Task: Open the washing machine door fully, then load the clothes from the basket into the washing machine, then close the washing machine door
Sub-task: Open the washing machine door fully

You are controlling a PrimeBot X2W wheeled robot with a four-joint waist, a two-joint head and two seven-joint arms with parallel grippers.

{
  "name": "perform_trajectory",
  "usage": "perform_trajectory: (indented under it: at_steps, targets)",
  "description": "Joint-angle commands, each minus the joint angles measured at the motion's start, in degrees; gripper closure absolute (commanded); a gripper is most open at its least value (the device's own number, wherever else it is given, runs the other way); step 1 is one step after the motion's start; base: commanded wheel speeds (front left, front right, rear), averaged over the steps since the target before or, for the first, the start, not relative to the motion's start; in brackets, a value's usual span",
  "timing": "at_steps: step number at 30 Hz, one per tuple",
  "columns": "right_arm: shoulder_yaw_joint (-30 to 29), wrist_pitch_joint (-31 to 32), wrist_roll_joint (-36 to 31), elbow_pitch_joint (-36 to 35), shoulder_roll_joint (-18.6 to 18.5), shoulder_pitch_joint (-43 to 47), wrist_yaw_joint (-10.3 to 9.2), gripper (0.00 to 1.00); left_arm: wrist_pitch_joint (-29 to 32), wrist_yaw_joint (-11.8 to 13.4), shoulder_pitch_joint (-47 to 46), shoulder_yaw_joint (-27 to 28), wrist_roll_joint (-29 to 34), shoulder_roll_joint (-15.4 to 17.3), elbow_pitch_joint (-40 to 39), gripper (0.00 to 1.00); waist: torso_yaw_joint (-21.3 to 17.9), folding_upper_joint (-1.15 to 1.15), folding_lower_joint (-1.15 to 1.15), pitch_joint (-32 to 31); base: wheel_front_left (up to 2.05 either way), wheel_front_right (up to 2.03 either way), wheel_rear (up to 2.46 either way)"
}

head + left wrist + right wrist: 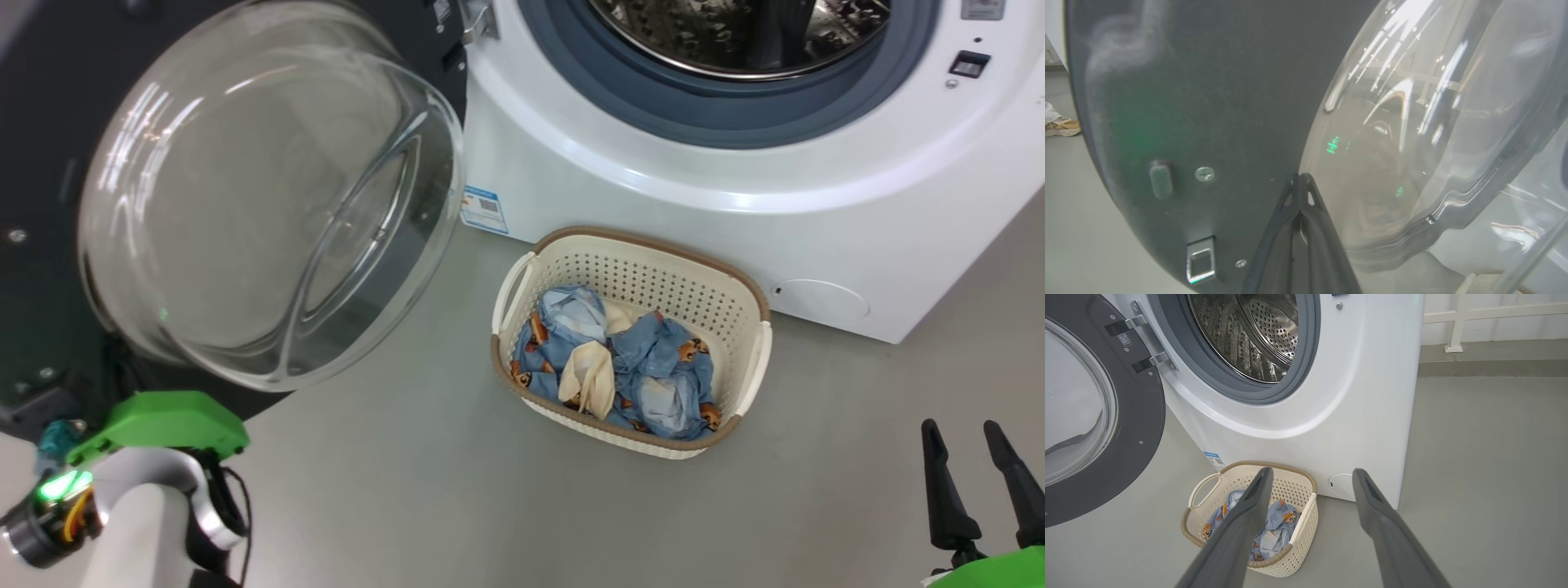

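Quickly: the washing machine door (49,163) is swung open to the left of the washing machine (653,196), with its inner face and bulging glass bowl (269,196) turned toward the head camera. The steel drum (735,33) is exposed inside the blue-grey gasket (653,106); no cloth is seen in the part of it that shows. The basket (653,253) is set on the grey floor (408,490) just in front of the machine, between the blue label sticker (483,208) and the round cover (820,300). The clothes (653,359), blue bear-print pieces with a cream one on top, are piled inside it.

The left gripper (1300,179) is seen in the left wrist view with its fingers pressed together, nothing pinched, and its tips placed at the door's black inner rim (1208,81) right by the edge of the glass. Contact cannot be confirmed. The door latch (1200,261) is seen low beside the fingers. In the head view the left arm's green wrist housing (159,425) is tucked under the bowl, and the pale forearm (139,523) is angled up from the lower left.

The right gripper (960,426) is held at the lower right with its fingers spread wide and empty, well apart from the basket. In the right wrist view the right gripper (1311,473) is aimed at the basket and the machine's lower front.

A tan shoe (1061,126) is seen on the floor beyond the door's edge.
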Motion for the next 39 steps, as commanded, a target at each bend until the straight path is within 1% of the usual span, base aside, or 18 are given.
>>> perform_trajectory:
  at_steps: [1, 10, 25, 33, 39]
  targets:
    - [1.6, -0.7, 0.4, -0.8, -0.4, -1.0, 0.09, 0.0, -0.4, -0.5, -2.9, 3.2, 1.3, 2.9, -0.3, 1.0, -1.0, 0.0, 0.0, -0.6, 0.0, 0.0, 0.0]
    - [2.3, -0.7, 0.3, 0.5, 0.8, -0.2, 0.09, 0.0, -0.4, -2.5, -6.2, 8.8, 4.7, 5.3, 5.8, 1.0, -3.3, 0.0, 0.0, -2.6, 0.0, 0.0, 0.0]
    - [2.1, -0.7, 0.1, 1.3, 1.0, 0.1, 0.09, 0.0, -0.4, -4.2, -10.9, 11.8, 9.7, 7.6, 12.2, 1.0, -3.9, 0.0, 0.0, -3.2, 0.0, 0.0, 0.0]
    - [2.1, -0.7, 0.1, 1.7, 1.1, 0.3, 0.09, 0.0, -0.4, -4.6, -12.3, 13.2, 11.3, 8.1, 15.4, 1.0, -3.6, 0.0, 0.0, -3.6, 0.0, 0.0, 0.0]
    - [1.8, -0.7, 0.0, 1.7, 1.3, 0.3, 0.09, 0.0, -0.4, -5.4, -11.1, 15.3, 11.4, 6.4, 12.2, 1.0, -3.7, 0.0, 0.0, -4.1, 0.0, 0.0, 0.0]
